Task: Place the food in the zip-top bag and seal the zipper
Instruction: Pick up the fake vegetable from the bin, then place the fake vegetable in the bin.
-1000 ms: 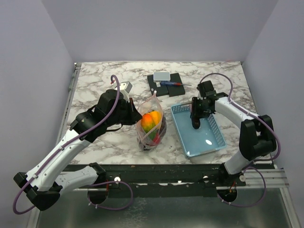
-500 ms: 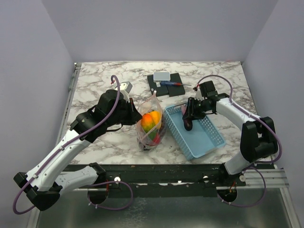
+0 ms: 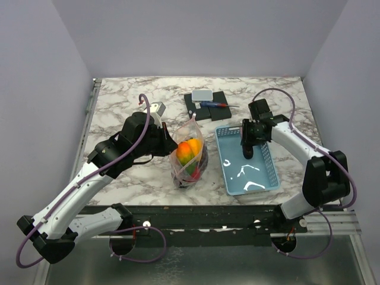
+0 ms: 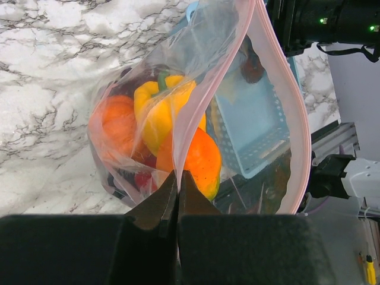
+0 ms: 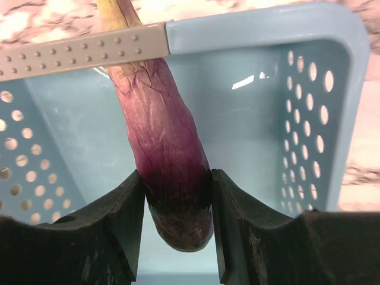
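Overhead and close wrist views share the basket (image 3: 237,161).

The zip-top bag (image 3: 190,155) is standing mid-worktop (image 3: 136,178), with the food (image 3: 187,152) sitting inside it. The left claw (image 3: 168,142) is pinching its edge from the left. The basket (image 3: 237,181) is lying just right of it, and the right claw (image 3: 247,149) is holding an aubergine piece (image 5: 166,148) over the basket's rear part. Flat blocks (image 3: 205,102) are lying behind both.

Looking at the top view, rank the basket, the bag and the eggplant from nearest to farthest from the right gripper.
1. Eggplant: held in the right gripper.
2. Basket: beneath that gripper.
3. Bag: off to the left, its edge pinched by the left gripper.
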Controlling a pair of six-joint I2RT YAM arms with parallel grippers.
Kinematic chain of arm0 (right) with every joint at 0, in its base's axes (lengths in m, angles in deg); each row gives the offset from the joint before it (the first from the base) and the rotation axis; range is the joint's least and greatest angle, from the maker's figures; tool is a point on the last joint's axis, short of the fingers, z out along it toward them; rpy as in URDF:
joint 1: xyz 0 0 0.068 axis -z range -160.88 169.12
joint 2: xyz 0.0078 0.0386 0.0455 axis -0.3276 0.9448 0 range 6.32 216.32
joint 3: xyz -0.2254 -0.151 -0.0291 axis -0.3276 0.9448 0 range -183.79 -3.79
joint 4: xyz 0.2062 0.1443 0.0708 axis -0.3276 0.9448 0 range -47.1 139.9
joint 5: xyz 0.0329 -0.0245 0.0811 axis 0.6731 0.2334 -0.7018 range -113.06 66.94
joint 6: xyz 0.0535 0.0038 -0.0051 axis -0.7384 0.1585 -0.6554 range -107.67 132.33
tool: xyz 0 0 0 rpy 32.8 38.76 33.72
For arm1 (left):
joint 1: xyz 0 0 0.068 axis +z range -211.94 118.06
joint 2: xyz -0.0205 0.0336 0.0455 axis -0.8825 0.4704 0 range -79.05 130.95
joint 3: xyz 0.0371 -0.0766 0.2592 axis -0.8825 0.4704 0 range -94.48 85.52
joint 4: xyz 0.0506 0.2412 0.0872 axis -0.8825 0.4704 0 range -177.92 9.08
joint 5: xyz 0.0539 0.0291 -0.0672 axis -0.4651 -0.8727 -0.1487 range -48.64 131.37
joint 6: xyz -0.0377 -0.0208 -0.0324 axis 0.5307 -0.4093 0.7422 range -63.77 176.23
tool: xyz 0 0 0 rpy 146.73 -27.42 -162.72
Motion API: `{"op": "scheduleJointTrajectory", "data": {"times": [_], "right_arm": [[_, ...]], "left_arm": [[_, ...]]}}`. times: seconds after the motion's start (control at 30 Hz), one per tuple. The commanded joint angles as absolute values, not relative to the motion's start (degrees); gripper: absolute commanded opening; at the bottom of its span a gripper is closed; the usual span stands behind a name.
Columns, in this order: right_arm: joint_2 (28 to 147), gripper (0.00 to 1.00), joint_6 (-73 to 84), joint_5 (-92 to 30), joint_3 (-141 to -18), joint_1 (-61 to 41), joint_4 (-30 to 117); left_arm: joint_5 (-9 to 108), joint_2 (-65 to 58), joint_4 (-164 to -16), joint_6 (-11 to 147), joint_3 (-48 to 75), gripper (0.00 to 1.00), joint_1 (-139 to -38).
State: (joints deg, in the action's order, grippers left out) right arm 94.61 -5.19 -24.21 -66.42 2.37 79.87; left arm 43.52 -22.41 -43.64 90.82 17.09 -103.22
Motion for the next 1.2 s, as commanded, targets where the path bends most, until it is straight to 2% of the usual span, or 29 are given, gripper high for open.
{"op": "scheduleJointTrajectory", "data": {"times": [0.0, 0.27, 0.37, 0.47, 0.63, 0.93, 1.03, 1.17], "right_arm": [[94.5, 0.14, -2.8, -3.5, -69.9, -1.8, 84.8], [104.2, 0.09, -4.6, 20.3, -71.7, -12.5, 93.6], [106.5, 0.09, -6.6, 24.2, -71.9, -14.5, 97.1], [105.8, 0.09, -7.3, 21.9, -71.2, -14.6, 97.3], [100.3, 0.09, -7.0, 8.0, -70.6, -14.6, 93.2], [97.4, 0.11, -6.7, -0.7, -72.2, -14.6, 96.2], [96.9, 0.16, -6.5, -3.6, -70.7, -14.5, 94.6], [96.4, 0.29, -7.1, -6.4, -67.8, -14.5, 90.4]], "left_arm": [[44.4, -22.2, -45.2, 90.2, 17.5, 0.00, -103.3], [44.5, -22.7, -45.4, 90.0, 17.9, 0.00, -103.3], [44.5, -22.8, -45.4, 90.0, 18.2, 0.00, -103.3], [44.5, -22.9, -45.4, 89.9, 18.4, 0.00, -103.3], [44.3, -22.8, -45.4, 89.5, 18.5, 0.00, -103.3], [44.5, -22.6, -45.4, 89.3, 18.3, 0.00, -103.3], [44.8, -22.5, -45.4, 89.6, 18.4, 0.00, -103.3], [45.0, -22.5, -45.4, 89.7, 18.3, 0.00, -103.3]]}}
